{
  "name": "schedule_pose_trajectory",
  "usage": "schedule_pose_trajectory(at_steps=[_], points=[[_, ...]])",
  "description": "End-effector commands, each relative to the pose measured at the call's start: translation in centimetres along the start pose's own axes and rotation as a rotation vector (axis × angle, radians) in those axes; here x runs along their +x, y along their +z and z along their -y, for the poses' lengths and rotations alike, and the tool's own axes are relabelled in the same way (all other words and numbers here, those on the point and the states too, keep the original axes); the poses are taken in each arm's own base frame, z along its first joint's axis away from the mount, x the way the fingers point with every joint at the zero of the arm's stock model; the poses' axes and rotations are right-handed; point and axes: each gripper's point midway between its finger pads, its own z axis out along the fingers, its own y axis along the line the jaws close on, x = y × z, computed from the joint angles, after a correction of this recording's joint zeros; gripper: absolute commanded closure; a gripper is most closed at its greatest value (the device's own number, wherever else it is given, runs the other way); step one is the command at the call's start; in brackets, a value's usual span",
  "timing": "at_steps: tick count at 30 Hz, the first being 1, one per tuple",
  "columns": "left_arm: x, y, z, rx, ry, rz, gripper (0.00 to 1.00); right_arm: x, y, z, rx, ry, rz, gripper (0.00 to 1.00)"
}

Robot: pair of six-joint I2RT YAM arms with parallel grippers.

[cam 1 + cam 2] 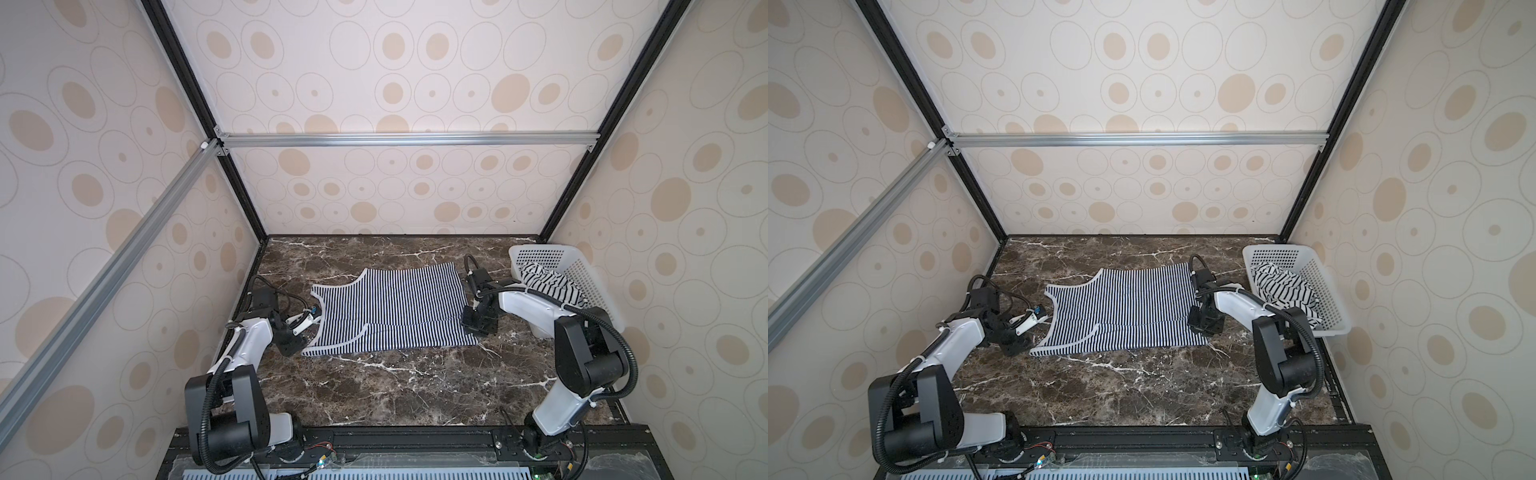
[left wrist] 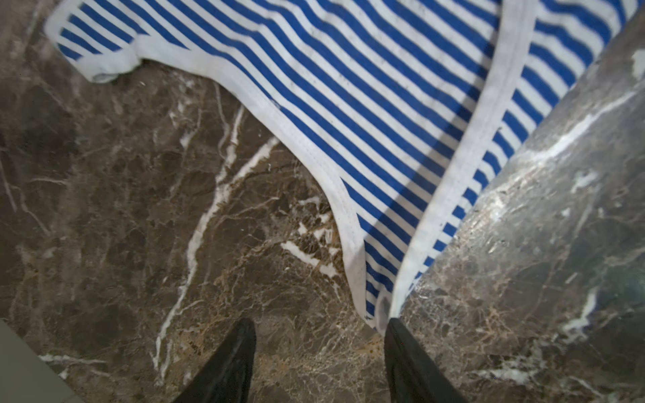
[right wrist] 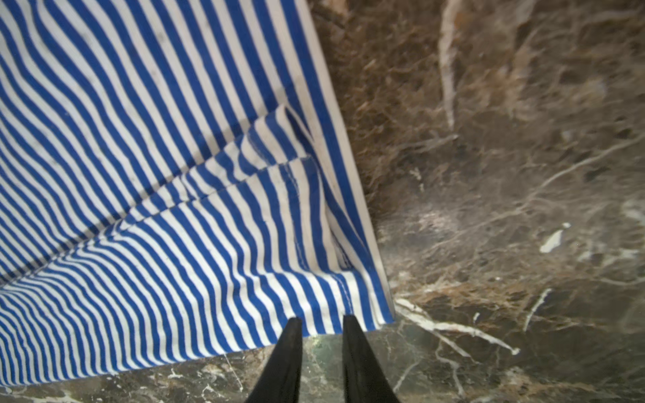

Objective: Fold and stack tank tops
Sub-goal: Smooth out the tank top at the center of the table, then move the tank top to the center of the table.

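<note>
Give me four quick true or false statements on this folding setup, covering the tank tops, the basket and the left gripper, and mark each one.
1. The finely striped tank top lies on the marble table. True.
2. The basket is empty. False: the wider-striped tank top lies crumpled in it.
3. The left gripper has its jaws open. True.
4. The basket stands on the robot's left side. False: it stands on the right side.
</note>
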Motion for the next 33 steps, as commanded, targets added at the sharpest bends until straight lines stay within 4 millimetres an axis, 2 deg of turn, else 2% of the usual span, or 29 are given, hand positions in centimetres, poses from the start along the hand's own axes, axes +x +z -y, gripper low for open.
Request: schedule_pose_trajectory(at_steps=[1, 4, 8, 11, 15, 19, 29, 33], points=[[-1.2, -0.6, 0.8, 0.040, -0.038, 0.045, 0.42, 0.7, 0.7, -0.7, -0.002, 0.000, -0.032, 0.76], [-1.6, -0.4, 2.1, 0.073, -0.036, 0.063, 0.50, 0.8, 1.3, -1.0, -0.009, 0.000, -0.039, 0.76], [-2.0, 0.5, 4.5, 0.139, -0.004, 0.063, 0.74, 0.7, 2.0, -1.2, -0.010, -0.001, -0.047, 0.77], [-2.5, 0.7, 5.8, 0.177, 0.007, 0.072, 0.86, 0.6, 2.3, -1.3, -0.009, 0.001, -0.052, 0.78], [-2.8, 0.8, 7.2, 0.230, 0.018, 0.081, 0.89, 0.6, 2.5, -1.2, -0.002, 0.000, -0.051, 0.78], [-2.6, 1.5, 7.7, 0.246, 0.022, 0.063, 0.90, 0.5, 2.6, -1.2, 0.000, -0.001, -0.053, 0.78], [-2.0, 4.0, 5.4, 0.163, -0.002, 0.015, 0.88, 0.1, 2.8, -1.6, -0.005, -0.005, -0.051, 0.78], [-1.9, 4.3, 5.3, 0.162, -0.001, 0.013, 0.86, 0.4, 3.3, -1.2, 0.009, -0.006, -0.064, 0.78]])
